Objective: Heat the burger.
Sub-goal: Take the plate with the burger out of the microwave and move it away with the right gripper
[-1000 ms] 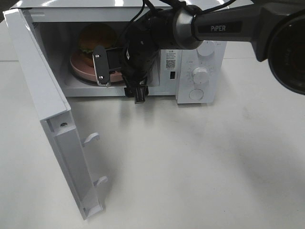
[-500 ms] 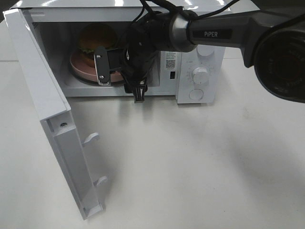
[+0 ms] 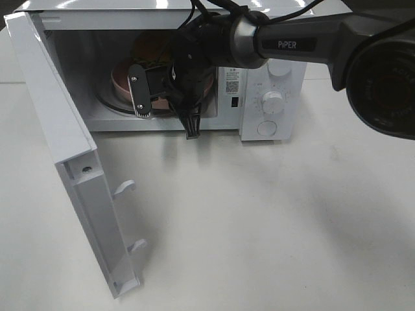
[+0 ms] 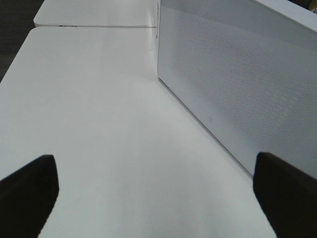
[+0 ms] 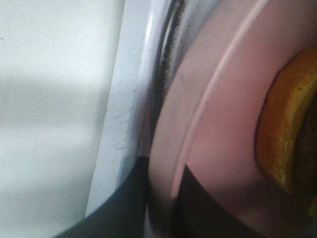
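Gripping pink plate [image 3: 123, 79] rim, right claw [image 5: 161, 198] clenched, plate and burger [image 3: 148, 46] shifted right, left claw [image 4: 153, 188] released

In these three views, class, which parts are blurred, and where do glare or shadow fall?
Right wrist view: the pink plate rim and burger are soft, too close. Exterior high view: glare streaks the microwave top; the arm's faint shadow crosses the table. Left wrist view: dark fingertips are blurred at the frame's edge.

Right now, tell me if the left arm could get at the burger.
Probably not. The open door stands between that side and the cavity, and the right gripper, shut on the plate, fills the opening in front of the burger.
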Available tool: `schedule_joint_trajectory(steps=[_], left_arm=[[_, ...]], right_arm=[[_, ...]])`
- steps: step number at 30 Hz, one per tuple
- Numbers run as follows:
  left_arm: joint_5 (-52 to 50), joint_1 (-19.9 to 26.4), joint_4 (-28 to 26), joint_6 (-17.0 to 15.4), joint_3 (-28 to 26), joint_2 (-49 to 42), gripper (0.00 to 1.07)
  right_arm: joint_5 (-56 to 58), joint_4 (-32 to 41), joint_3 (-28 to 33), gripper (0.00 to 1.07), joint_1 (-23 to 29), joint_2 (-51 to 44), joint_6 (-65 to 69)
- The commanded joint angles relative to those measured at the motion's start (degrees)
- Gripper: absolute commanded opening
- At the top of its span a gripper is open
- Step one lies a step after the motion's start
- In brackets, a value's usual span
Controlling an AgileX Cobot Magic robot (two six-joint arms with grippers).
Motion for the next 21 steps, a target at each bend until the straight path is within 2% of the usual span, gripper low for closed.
schedule_joint_trajectory(steps=[1,7,11,15,21], left_arm=[[-0.1,0.2,0.1,-0.2,0.1,-1.0,1.0],[-0.1,0.2,0.1,-0.2,0.1,-1.0,1.0],[-0.1,0.2,0.1,-0.2,0.1,-1.0,1.0],[-0.1,0.2,0.1,-0.2,0.1,-1.0,1.0],[-0.1,0.2,0.1,-0.2,0.1,-1.0,1.0]], right_arm=[[5.2,5.3,0.1,0.0,0.6,-0.2,-6.6],[6.9,6.4,0.2,0.0,1.0,-1.0,-9.3],[6.4,5.3,2.3,0.0,1.3,-3.1,-10.4],[4.2,3.5,6.8,0.0,1.3,-5.9,-10.9],[-6.9,3.2,16.6,0.0,1.3,-11.6,-10.8]])
